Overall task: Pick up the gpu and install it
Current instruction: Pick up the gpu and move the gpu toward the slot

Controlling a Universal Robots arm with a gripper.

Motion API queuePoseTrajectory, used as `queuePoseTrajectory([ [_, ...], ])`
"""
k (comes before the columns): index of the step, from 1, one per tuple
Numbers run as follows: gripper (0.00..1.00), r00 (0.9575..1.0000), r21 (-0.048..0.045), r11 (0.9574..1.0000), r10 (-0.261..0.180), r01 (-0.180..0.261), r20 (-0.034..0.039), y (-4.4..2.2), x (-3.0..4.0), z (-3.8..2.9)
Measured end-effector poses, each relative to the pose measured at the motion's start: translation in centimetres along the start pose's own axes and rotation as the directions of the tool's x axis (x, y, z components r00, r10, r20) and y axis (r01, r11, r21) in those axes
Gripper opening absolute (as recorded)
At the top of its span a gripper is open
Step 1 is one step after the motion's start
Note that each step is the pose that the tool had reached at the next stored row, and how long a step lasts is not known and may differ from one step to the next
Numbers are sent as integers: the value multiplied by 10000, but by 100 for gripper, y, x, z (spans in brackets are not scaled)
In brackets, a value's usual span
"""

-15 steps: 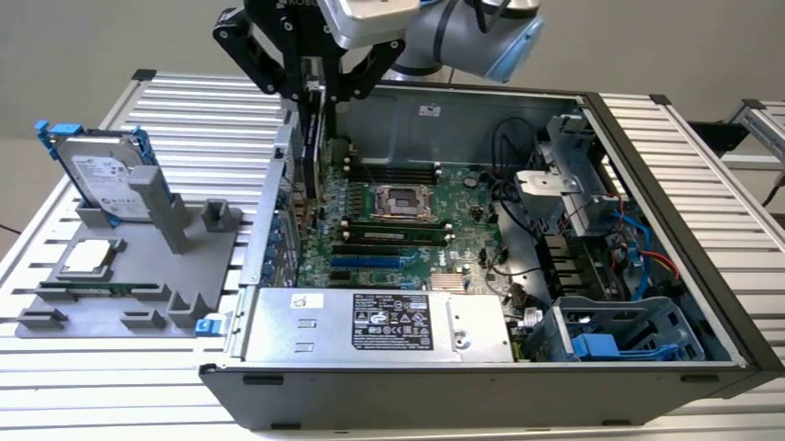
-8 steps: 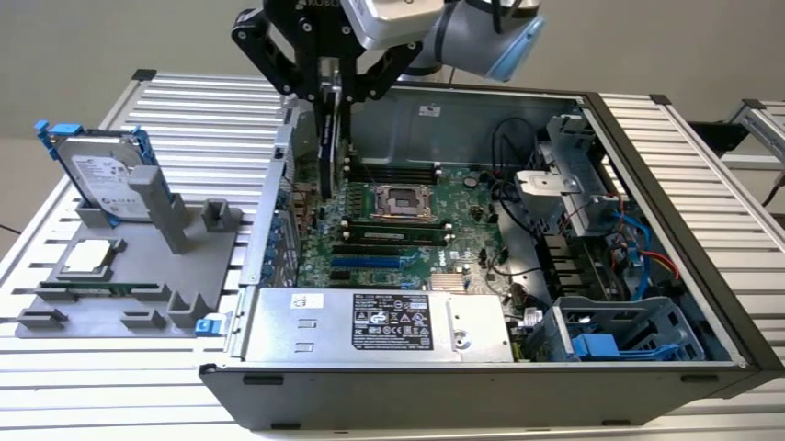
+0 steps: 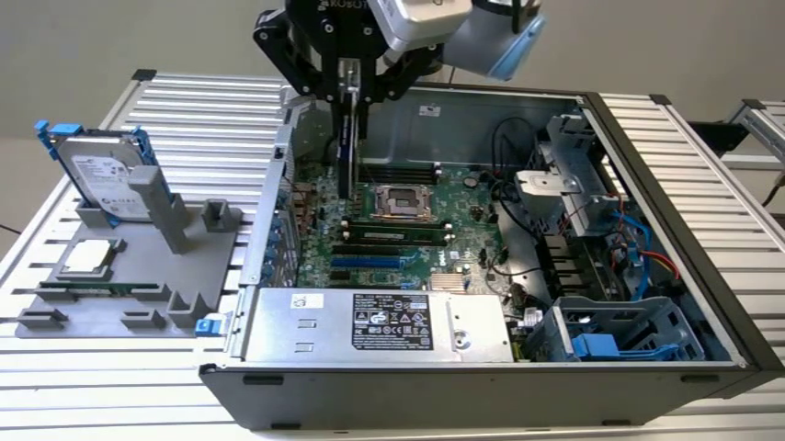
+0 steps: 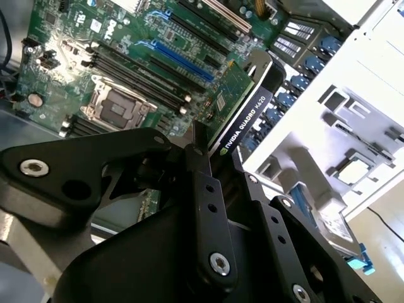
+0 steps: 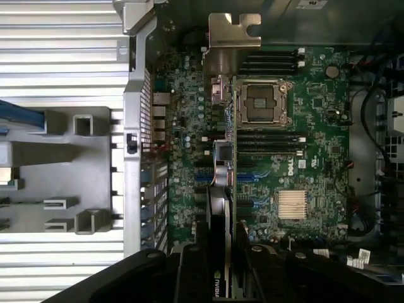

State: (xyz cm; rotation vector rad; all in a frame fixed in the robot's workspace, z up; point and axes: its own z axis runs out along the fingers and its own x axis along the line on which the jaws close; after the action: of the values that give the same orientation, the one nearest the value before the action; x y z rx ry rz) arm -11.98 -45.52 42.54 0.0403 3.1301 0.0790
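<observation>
My gripper [image 3: 349,92] is shut on the gpu [image 3: 349,147], which hangs edge-down as a thin upright card over the motherboard [image 3: 424,216] inside the open computer case [image 3: 638,184]. In the second wrist view the gpu [image 4: 247,117] shows its black shroud and green board, clamped between the black fingers [image 4: 203,183]. In the first wrist view the gpu [image 5: 219,208] runs edge-on away from the gripper [image 5: 219,243], its silver bracket [image 5: 233,31] at the far end near the case's rear wall. Its lower edge is above the board, beside the empty processor socket [image 3: 399,197].
Blue expansion slots [image 3: 368,262] lie on the motherboard nearer the power supply [image 3: 381,322]. Cables and drive cages [image 3: 613,331] fill the case on the exterior view's right. Outside, a grey fixture [image 3: 184,276] holds a hard drive [image 3: 105,175] and a small silver chip [image 3: 92,257].
</observation>
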Motion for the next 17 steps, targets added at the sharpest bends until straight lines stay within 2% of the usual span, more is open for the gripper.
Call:
queuePoseTrajectory([
  [17,0,10000,1,10000,1,-1,-14,8,-302,3],
])
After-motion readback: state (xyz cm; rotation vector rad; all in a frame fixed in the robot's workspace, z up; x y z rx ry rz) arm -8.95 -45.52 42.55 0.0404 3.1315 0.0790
